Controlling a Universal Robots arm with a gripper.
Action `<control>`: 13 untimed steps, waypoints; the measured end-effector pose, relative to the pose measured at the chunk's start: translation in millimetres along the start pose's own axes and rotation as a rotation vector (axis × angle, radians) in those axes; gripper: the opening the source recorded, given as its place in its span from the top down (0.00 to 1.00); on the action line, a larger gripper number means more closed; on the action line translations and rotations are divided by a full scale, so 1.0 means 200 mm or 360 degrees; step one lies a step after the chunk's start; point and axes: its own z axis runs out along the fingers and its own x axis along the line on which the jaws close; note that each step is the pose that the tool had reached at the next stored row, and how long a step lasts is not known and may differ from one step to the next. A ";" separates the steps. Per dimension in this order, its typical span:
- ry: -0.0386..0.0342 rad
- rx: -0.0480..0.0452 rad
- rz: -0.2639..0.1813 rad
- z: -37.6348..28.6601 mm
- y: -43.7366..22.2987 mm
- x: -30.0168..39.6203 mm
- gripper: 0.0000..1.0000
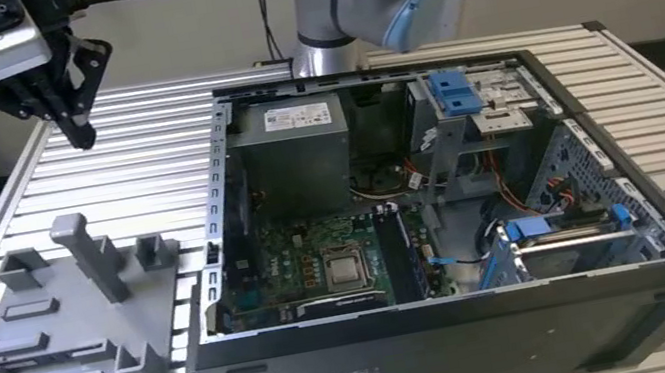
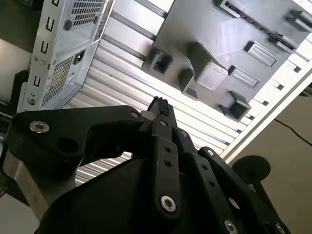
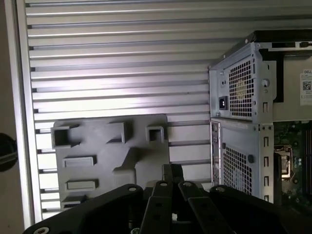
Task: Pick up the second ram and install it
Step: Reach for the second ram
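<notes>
I am not able to tell where the second ram is lying. I am looking for a slim dark stick with a pale label. The pockets of the grey holder tray [image 1: 61, 338] are reading to me as bare plastic. The dark slot bank [image 1: 404, 250], just to the exterior view's right of the processor [image 1: 346, 267], is sitting too deep in shadow for me to say what it is carrying.

I am judging the stick to be light, stiff and thin, quick to tip and easy to damage. I am therefore reckoning the safe hold to be across its two flat faces, midway along and near the upper edge, with gentle pressure, avoiding the contact edge.

My fingers [image 2: 161, 131] are lying pinched together with nothing between them. My gripper [image 1: 81, 135] is hanging above the slatted table [image 1: 154, 166] at the exterior view's left. It is well apart from the tray and from the open computer case [image 1: 468, 346].
</notes>
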 end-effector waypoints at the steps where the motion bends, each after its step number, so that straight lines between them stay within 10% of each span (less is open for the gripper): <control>1: -0.0001 0.0000 0.0000 -0.001 -0.003 0.015 0.89; 13: -0.0005 0.0000 0.0000 -0.009 -0.030 0.170 0.89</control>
